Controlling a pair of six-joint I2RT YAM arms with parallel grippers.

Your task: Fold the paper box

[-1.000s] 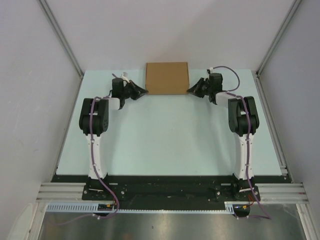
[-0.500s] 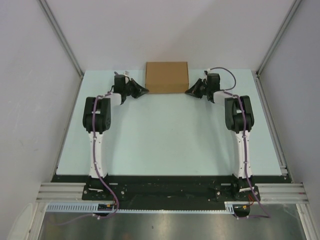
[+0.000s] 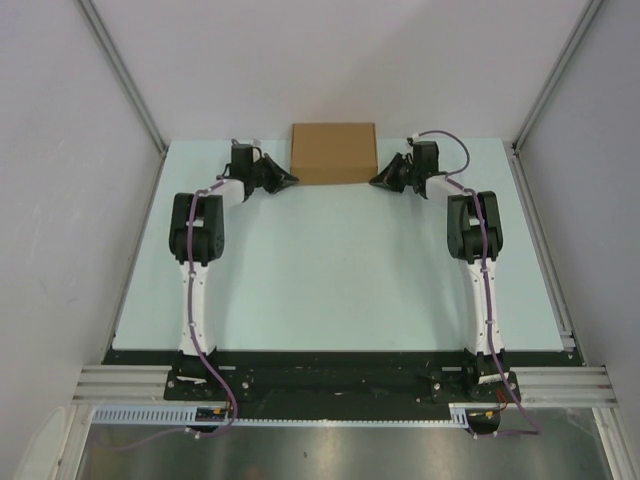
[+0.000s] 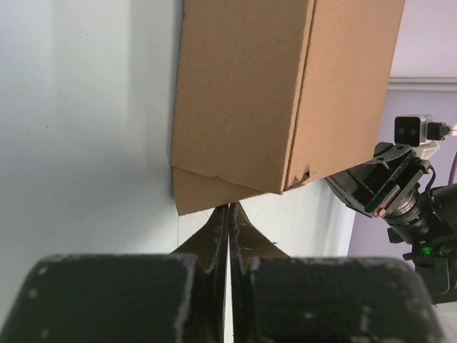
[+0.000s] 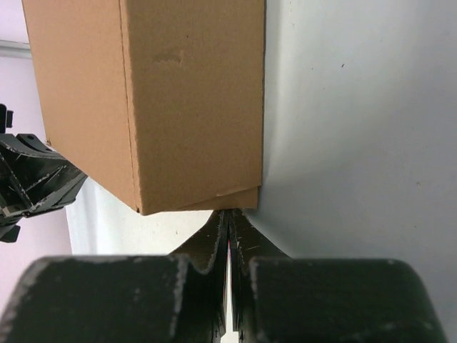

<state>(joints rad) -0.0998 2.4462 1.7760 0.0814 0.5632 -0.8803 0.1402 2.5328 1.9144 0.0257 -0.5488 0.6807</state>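
Top view: the paper box (image 3: 334, 154) is being seen at the far edge of the desk (image 3: 330, 270), against the back wall. It's already looking closed up into a flat carton. The left claw (image 3: 288, 181) is being kept at the box's near-left corner and the right claw (image 3: 378, 181) at its near-right corner.

Left wrist view: the tips are being pressed together with nothing between them, right at the box's corner. Whether they're touching it can't be told. A lower layer of cardboard is being left poking out under the box's top panel.

Right wrist view: same story. The fingers are together and empty, pointed at the box's corner, where a thin lip is sticking out underneath.

What could go wrong, probably: if the corners are being nudged unevenly, the box is getting skewed or jammed, or that lip is getting crumpled instead of tucked.

Compared with a second ago, both wrists are being lowered a little beside the box. The box itself isn't being shifted.
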